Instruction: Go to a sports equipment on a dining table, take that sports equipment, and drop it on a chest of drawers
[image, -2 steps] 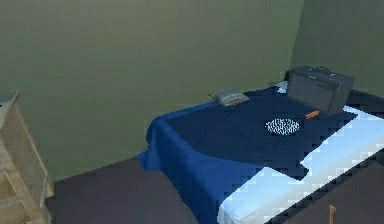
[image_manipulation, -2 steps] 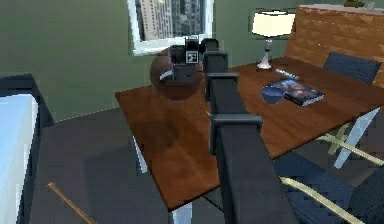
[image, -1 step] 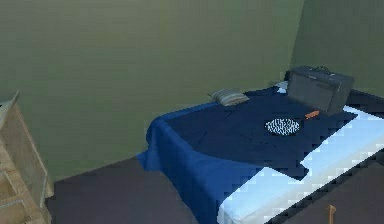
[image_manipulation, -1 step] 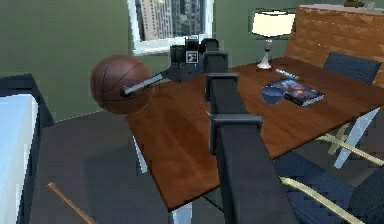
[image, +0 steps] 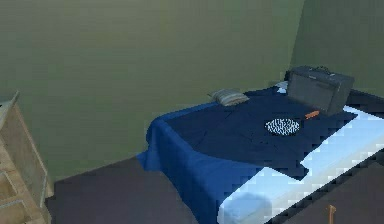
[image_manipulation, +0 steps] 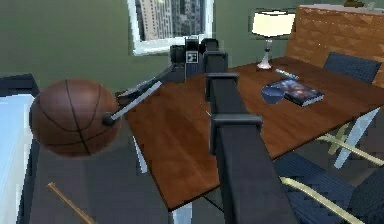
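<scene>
A brown basketball hangs at the arm side view's left, off the edge of the wooden dining table and clear of the floor. My gripper holds it, the thin fingers running down from the dark body to the ball. The dark arm bar rises from the bottom edge across the table, with the marked white squares at its far end.
On the table stand a lamp, a book and a blue object. Dark chairs flank it, and a wooden cabinet stands behind. Ahead lies a blue bed with a dark case; light wooden furniture at left.
</scene>
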